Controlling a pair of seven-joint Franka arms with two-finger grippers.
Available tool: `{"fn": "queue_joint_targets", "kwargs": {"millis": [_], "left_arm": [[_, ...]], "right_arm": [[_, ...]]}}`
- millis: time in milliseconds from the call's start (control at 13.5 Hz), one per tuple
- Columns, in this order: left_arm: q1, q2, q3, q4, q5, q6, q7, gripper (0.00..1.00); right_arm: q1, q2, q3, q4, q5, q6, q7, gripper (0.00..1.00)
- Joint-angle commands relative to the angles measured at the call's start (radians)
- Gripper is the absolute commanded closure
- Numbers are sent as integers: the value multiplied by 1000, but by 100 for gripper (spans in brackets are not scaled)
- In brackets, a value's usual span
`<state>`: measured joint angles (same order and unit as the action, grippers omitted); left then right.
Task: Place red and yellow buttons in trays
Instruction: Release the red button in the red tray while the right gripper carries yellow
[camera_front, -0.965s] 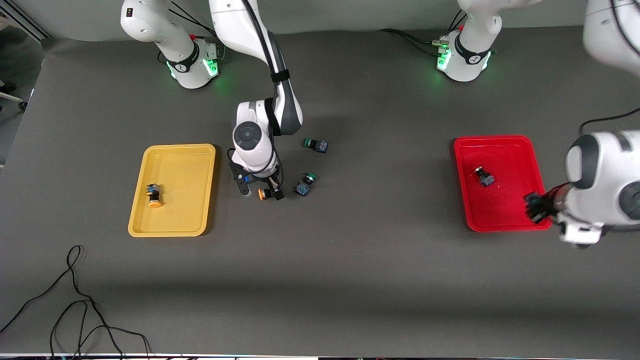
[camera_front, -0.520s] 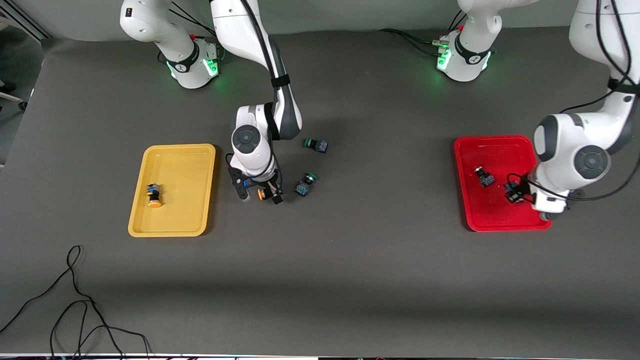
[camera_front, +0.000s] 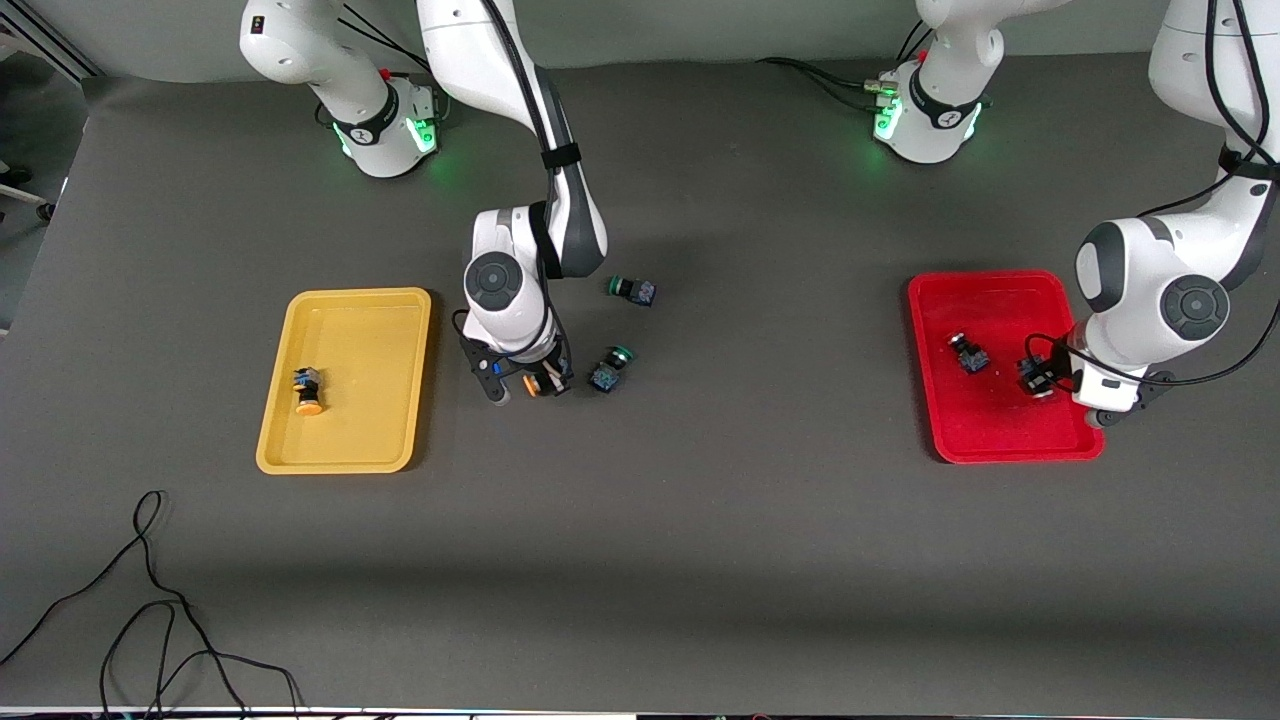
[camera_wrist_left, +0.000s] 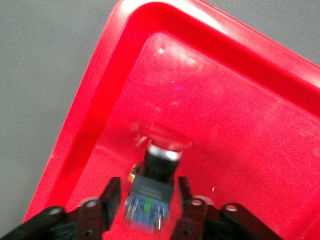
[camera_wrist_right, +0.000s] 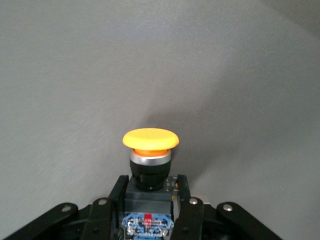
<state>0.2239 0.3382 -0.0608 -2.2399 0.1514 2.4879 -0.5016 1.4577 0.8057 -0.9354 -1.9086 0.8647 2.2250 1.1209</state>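
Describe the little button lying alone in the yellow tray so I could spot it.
Find the yellow tray at the right arm's end of the table. One small button lies inside it: a dark body with an orange-yellow cap. The loose buttons mid-table have green caps.

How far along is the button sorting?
Done: one yellow button in the yellow tray, one red button in the red tray. In hand: right end effector grips the second yellow button beside the green ones; left end effector has just let go of the second red button over the red tray. Left: the yellow drop.
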Motion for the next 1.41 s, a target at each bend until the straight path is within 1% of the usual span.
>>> {"fn": "queue_joint_targets", "kwargs": {"millis": [0, 74, 149, 223, 297, 446, 594, 743, 817, 891, 965, 1040, 1114, 1188, 1337], "left_arm": [[-1, -44, -7, -7, -1, -9, 9, 0], [-3, -53, -7, 5, -1, -15, 3, 0], [-5, -70, -8, 23, -3, -52, 5, 0], [-6, -90, -11, 61, -4, -122, 8, 0], [-8, -108, -11, 110, -12, -208, 14, 0], [-11, -146, -23, 216, -12, -352, 21, 0], [-9, -159, -54, 337, -13, -493, 72, 0], [-15, -150, -59, 498, -29, -666, 199, 0], [-15, -139, -63, 579, -67, -732, 284, 0], [-12, -137, -63, 612, -100, -762, 349, 0], [-9, -166, -63, 599, -114, -779, 403, 0], [-9, -239, -63, 509, -116, -762, 419, 0], [-9, -308, -63, 425, -119, -732, 417, 0], [-9, -362, -63, 361, -121, -715, 417, 0], [-8, -393, -63, 345, -121, -718, 429, 0]], "right_arm": [[-2, -68, -135, 122, -46, -267, -27, 84], [-2, -68, -187, 179, -47, -357, -33, 84], [-11, -68, -215, 227, -64, -425, -45, 84], [-16, -69, -247, 258, -87, -476, -87, 84], [-16, -79, -282, 255, -95, -507, -184, 84], [-16, -86, -391, 211, -95, -542, -484, 84], [-17, -83, -498, 139, -107, -556, -837, 84], [-51, -85, -558, 73, -110, -545, -1147, 84], [-77, -83, -575, 39, -110, -538, -1296, 84], [-115, -77, -576, 11, -110, -519, -1410, 84], [-149, -71, -563, -30, -101, -483, -1510, 84], [-175, -69, -539, -85, -86, -417, -1602, 84], [-206, -68, -484, -133, -58, -351, -1657, 84], [-262, -68, -415, -154, -38, -299, -1688, 84], [-380, -66, -268, -153, -35, -243, -1713, 84]]}}
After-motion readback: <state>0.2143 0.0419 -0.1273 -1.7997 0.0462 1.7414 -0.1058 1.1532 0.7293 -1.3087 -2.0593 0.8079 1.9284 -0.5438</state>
